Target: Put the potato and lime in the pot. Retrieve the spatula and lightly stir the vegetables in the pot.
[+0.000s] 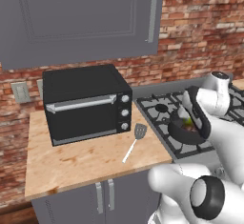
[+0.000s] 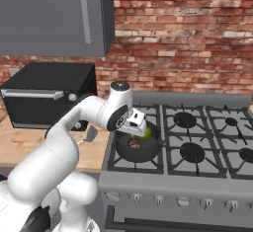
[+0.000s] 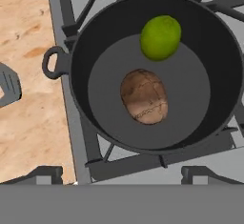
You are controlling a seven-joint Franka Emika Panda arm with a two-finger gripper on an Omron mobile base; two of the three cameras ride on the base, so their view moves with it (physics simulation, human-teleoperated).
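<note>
Pot (image 3: 157,70): on the near-left burner of the stove (image 2: 207,142), centre of the hand frame, one side handle pointing left.
Potato (image 3: 144,96): lying on the pot floor, mid-frame. Placed.
Lime (image 3: 160,37): in the pot, upper right of the potato, resting near the inner wall, apart from the potato. Placed.
Spatula (image 1: 134,141): flat on the surface (image 1: 81,163), centre of the left base frame, head toward the toaster oven (image 1: 86,104), handle running toward the front edge. Not yet collected; its head also shows at the left edge of the hand frame.
My tool (image 2: 140,129): over the pot, jaws spread wide, holding nothing.
Status: both vegetables are in. By my judgement, what is left is fetching the spatula and the light stir.
</note>
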